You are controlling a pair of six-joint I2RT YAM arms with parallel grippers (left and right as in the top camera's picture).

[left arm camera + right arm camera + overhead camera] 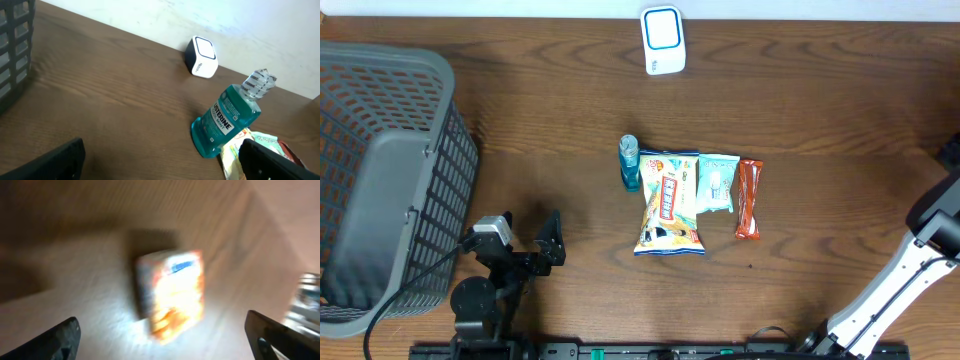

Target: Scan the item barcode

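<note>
We see a brown wooden table [540, 110] with matt grain, a grey plastic lattice basket [380, 180], and a glossy transparent teal plastic bottle [227, 120].

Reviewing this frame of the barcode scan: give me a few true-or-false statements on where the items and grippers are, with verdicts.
1. The mouthwash bottle is at the left end of the item row. True.
2. The left gripper is shut on the mouthwash bottle. False: its fingers stand wide apart, short of the bottle, holding nothing.
3. The scanner stands at the table's far edge, apart from the items. True.
4. The snack bag is in the basket. False: it lies on the table between the bottle and the teal packet.
5. The right gripper is open. True, in the blurred right wrist view.
</note>
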